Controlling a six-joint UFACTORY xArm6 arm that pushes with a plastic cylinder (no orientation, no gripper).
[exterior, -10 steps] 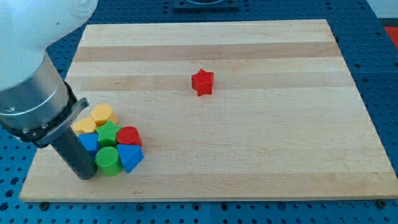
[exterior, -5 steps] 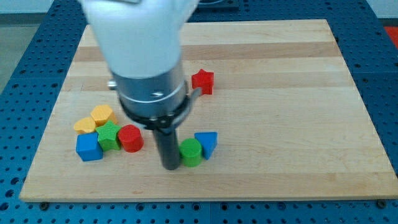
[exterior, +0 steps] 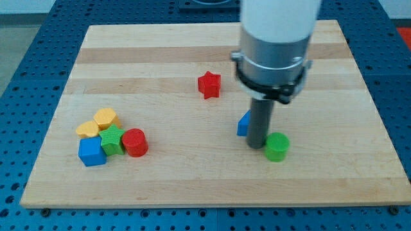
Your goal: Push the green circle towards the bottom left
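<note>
The green circle (exterior: 277, 147) lies right of the board's middle, toward the view's bottom. My tip (exterior: 257, 145) rests on the board just left of it, touching or nearly touching. A blue block (exterior: 243, 124), partly hidden behind the rod, sits just left of and above the tip; its shape cannot be made out.
A red star (exterior: 209, 84) lies above the middle of the wooden board (exterior: 192, 186). At the view's left is a cluster: two yellow blocks (exterior: 106, 118) (exterior: 87, 129), a green star (exterior: 112, 138), a red circle (exterior: 135, 142) and a blue cube (exterior: 92, 152).
My tip has swept from the left cluster to the right, pushing the green circle and a blue block with it. The other cluster blocks stayed in place.
</note>
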